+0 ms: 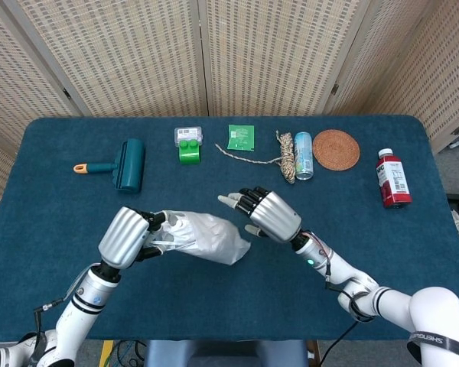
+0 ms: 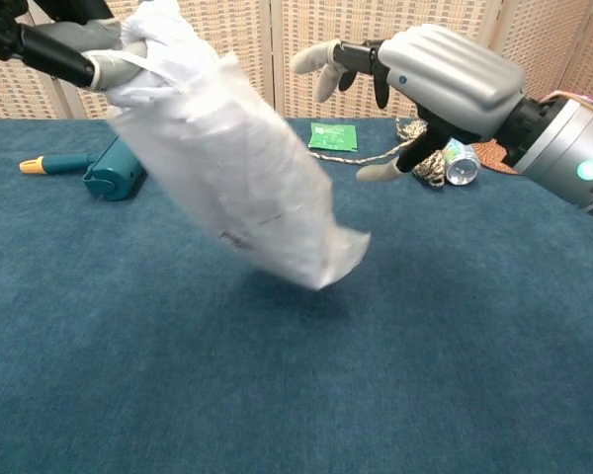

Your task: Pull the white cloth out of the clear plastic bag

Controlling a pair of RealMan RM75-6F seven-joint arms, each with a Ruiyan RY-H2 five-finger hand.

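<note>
Clear plastic bag (image 2: 239, 193) hangs off table, white cloth (image 1: 203, 237) inside, none out yet. Your left hand (image 1: 126, 235) clenches bag's bunched end; which end is mouth, cannot tell. Your right hand (image 2: 430, 74) grasps nothing, fingers spread, just beside bag's free end.

Risks:
- Pinch film together with cloth: whole bag follows pull.
- Left hand clamps cloth through film: cloth stays locked.
- Hard pull: thin film probably tears or slips.
- Wide sweep: right hand nears twine bundle (image 1: 286, 156) and can (image 1: 303, 155) behind.

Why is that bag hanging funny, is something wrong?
The clear plastic bag with the white cloth inside dangles tilted from the left robot hand alone. The right robot hand is open beside it. The silver drink can lies on its side.
</note>
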